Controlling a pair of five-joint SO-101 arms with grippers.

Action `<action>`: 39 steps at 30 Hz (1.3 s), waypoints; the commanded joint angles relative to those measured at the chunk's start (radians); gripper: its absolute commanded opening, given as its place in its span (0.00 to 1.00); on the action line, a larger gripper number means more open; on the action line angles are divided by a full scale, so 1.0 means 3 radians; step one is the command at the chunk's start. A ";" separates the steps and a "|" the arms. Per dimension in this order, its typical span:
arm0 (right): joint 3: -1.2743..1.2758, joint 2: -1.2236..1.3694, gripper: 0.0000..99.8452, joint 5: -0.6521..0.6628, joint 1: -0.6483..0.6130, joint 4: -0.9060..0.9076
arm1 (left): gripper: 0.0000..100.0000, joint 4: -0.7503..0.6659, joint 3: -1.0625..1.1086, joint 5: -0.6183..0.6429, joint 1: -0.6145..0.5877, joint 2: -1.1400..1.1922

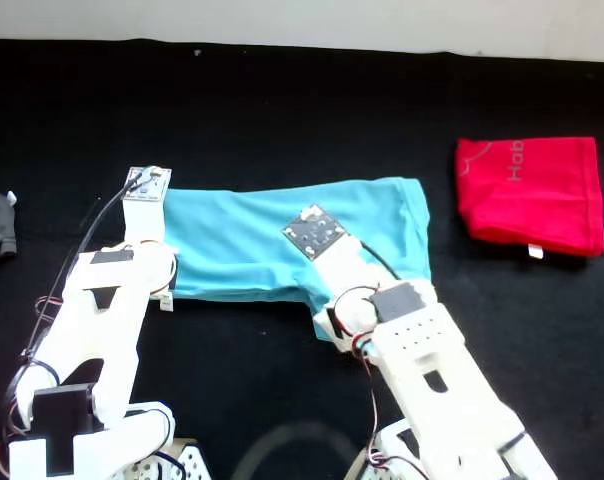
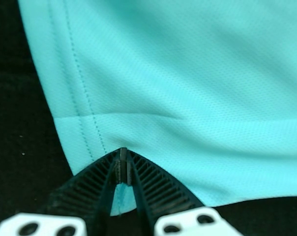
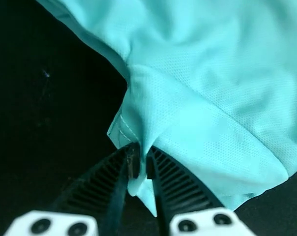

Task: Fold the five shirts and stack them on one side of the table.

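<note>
Now | left gripper (image 2: 123,160) pinches teal shirt (image 1: 232,235), left edge | right gripper (image 3: 139,160) pinches its near edge | red shirt (image 1: 530,192) folded, right.

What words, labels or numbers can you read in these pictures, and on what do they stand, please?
On the red shirt, near its far edge: pale lettering, too blurred to read.
On the white tag at its near edge: too small to read.
On the teal shirt: no print shows.
</note>
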 commanded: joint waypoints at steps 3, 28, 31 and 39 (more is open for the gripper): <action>-0.0187 -0.0054 0.17 0.0010 0.0028 0.0212 | 0.01 -0.0066 0.0003 -0.0005 -0.0033 -0.0028; 0.1189 -0.0596 0.05 0.0537 0.0918 -0.0519 | 0.01 -0.0072 0.0003 -0.0005 -0.0033 -0.0028; 0.1266 -0.0596 0.05 0.0849 0.1245 -0.0519 | 0.01 -0.0072 0.0003 -0.0005 -0.0033 -0.0028; 0.1092 -0.0637 0.05 0.1176 0.1803 -0.0473 | 0.01 -0.0072 0.0008 -0.0005 -0.0033 -0.0028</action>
